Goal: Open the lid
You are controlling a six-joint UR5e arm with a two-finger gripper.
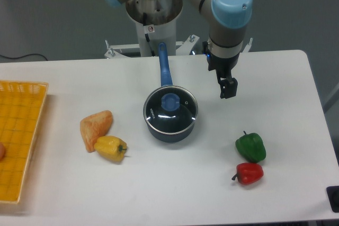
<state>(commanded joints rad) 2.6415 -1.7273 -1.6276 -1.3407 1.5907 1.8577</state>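
The lid (170, 108), a round glass disc with a thin metal rim and a blue centre knob, lies flat on the dark blue saucepan (169, 128) in the middle of the table. The saucepan's long blue handle (164, 67) points toward the back. My gripper (228, 89) hangs above the table to the right of the pan, a little behind it, apart from the lid. Its dark fingers point down and nothing is between them; whether they are open or shut does not show from this angle.
A croissant (95, 125) and a yellow pepper (110, 148) lie left of the pan. A green pepper (251, 147) and a red pepper (248, 173) lie at the front right. A yellow basket (21, 130) stands at the left edge. The robot base (153, 14) rises behind the handle.
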